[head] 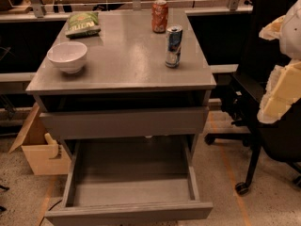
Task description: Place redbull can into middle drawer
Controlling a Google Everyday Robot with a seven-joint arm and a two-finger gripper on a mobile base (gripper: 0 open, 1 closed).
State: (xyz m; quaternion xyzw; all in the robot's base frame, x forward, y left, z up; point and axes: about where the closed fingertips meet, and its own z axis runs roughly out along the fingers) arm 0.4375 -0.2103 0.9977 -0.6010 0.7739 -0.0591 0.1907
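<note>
The redbull can (173,46), slim, blue and silver, stands upright on the grey cabinet top (127,55) near its right edge. The middle drawer (129,178) is pulled out below, a wide, shallow grey tray with nothing in it. Above it is a shut drawer with a plain grey face (124,122). My gripper (281,94) shows as pale white and cream parts at the right edge of the view. It is well to the right of the can, apart from it, and higher than the cabinet top.
An orange-red soda can (160,16) stands behind the redbull can. A white bowl (67,56) sits at the front left of the top and a green chip bag (83,23) at the back left. A black office chair (254,84) stands to the right. A cardboard box (40,149) is on the floor to the left.
</note>
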